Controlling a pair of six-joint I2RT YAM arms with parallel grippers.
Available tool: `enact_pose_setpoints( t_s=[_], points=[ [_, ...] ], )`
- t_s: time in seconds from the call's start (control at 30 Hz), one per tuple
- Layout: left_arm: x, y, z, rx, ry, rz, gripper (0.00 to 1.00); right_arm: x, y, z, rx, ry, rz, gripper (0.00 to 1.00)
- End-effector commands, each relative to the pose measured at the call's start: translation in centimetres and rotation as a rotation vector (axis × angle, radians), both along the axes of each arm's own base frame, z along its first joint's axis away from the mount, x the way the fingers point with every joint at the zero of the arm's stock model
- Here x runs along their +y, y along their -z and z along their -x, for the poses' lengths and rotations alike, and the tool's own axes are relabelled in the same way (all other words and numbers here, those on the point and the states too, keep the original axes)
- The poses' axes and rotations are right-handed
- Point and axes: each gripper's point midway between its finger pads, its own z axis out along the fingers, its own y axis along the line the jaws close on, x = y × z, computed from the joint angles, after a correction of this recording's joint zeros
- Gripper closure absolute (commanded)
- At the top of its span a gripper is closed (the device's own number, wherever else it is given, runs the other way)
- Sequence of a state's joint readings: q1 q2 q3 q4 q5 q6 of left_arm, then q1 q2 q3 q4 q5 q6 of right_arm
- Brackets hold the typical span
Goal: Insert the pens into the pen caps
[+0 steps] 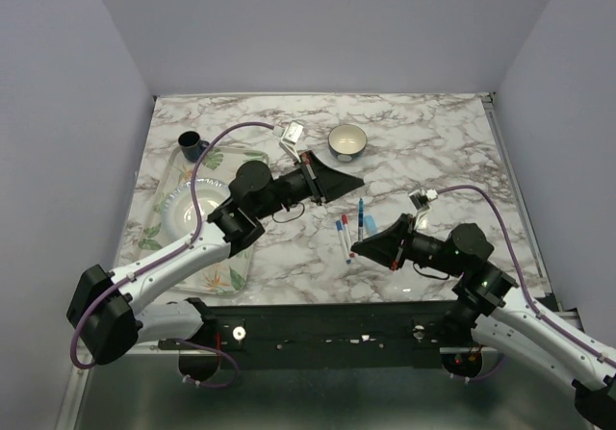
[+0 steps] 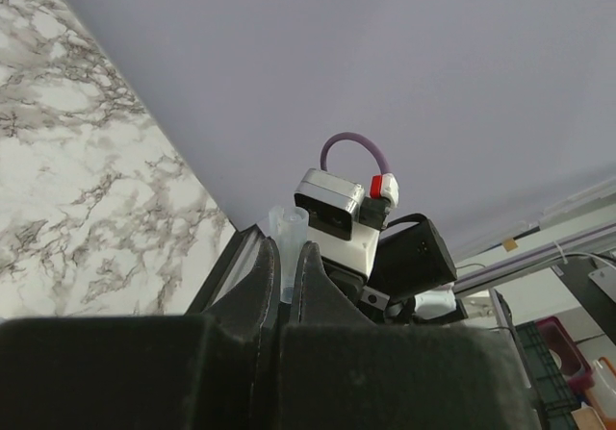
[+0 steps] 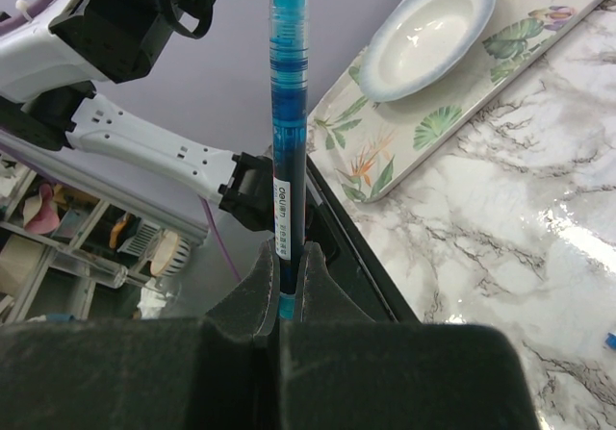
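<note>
Left gripper is pinched tight on a clear pen cap, with the cap's open mouth poking out past the fingertips. Right gripper is clamped low on the barrel of a blue pen, most of it sticking out toward 12 o'clock in the right wrist view. In the top view the left gripper sits at about 12 o'clock of the right one, near but apart. Spare pens lie on the table between them. The step looks like mating pen to cap. Best to line the pen's axis up with the cap mouth first, then push slow and straight. The long free barrel could swivel, and the cap could slip back.
</note>
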State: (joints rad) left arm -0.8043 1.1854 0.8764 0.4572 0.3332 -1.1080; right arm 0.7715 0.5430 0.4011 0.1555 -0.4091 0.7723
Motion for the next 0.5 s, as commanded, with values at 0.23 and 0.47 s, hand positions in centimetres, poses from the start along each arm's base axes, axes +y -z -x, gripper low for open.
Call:
enact_pose_setpoints(
  t_s=[0.23,0.47],
  points=[
    [-0.12,0.44,0.32,-0.046,0.004,-0.044,1.00,0.16,-0.70,-0.10,-0.020,0.001,-0.011,0.99],
    [0.05,1.13,0.48,-0.046,0.003,-0.068,1.00,0.07,-0.82,-0.19,-0.023,0.009,-0.012,0.99]
  ],
)
